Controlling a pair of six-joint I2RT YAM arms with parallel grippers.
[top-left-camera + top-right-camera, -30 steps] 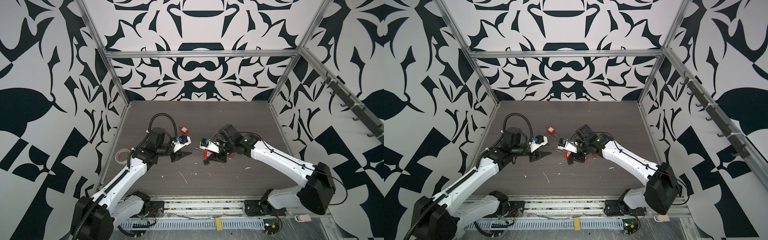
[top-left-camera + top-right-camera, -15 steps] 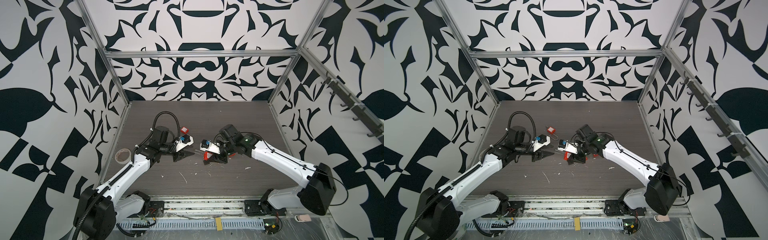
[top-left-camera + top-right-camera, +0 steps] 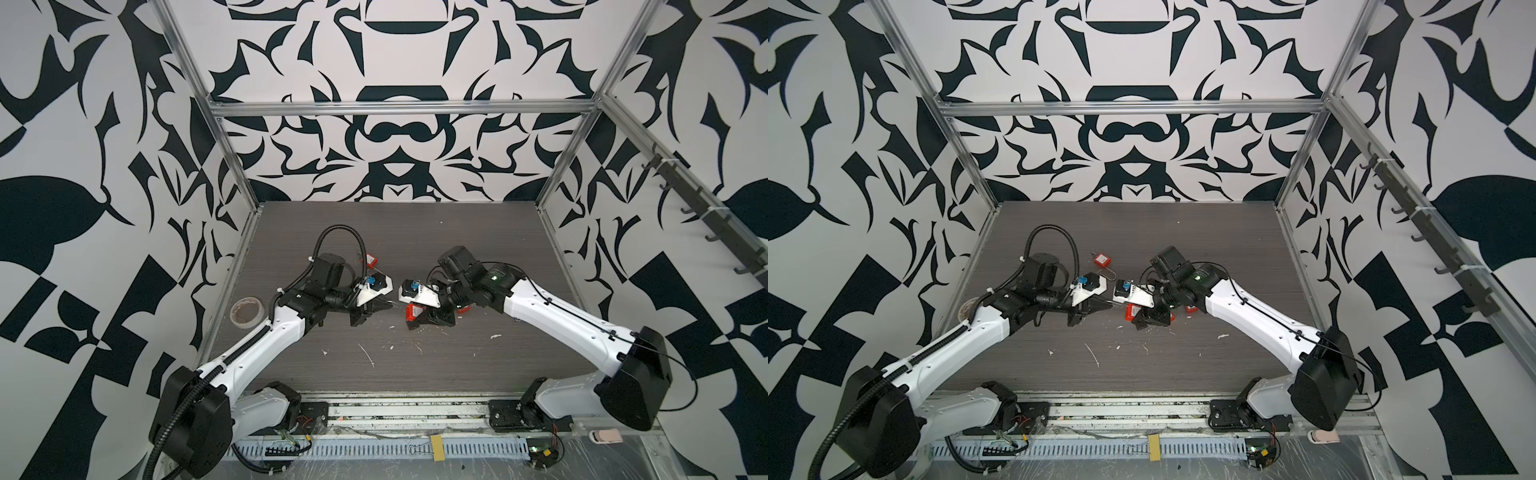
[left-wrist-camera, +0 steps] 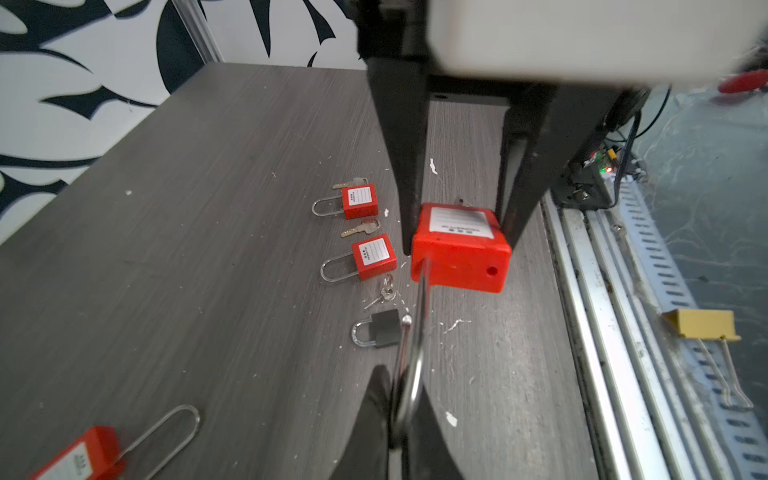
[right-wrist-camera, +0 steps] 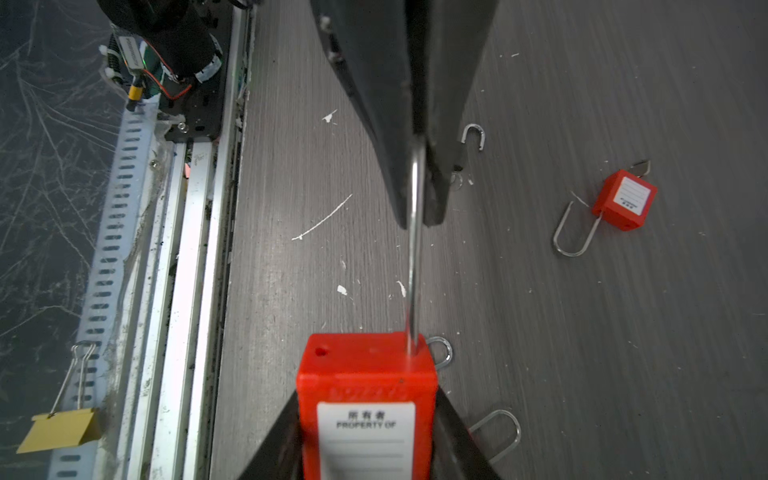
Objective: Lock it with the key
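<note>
**Both ends of the lock held.** My left gripper [image 5: 417,203], spread a second ago, is now pressed together on the steel shackle [image 4: 411,365] of the red safety padlock [image 4: 461,249]. My right gripper [image 3: 432,319] pinches the padlock's body over the middle of the table [image 4: 166,249]. I judge the shackle's free end can next be swung to the empty hole [image 4: 491,271]. The white label [image 5: 365,419] reads "所有者 PROPERTY OF", its lines blank. Loose keys [image 4: 360,228] lie beside spare padlocks [image 4: 374,255]. I cannot tell whether a key sits in this lock.
</note>
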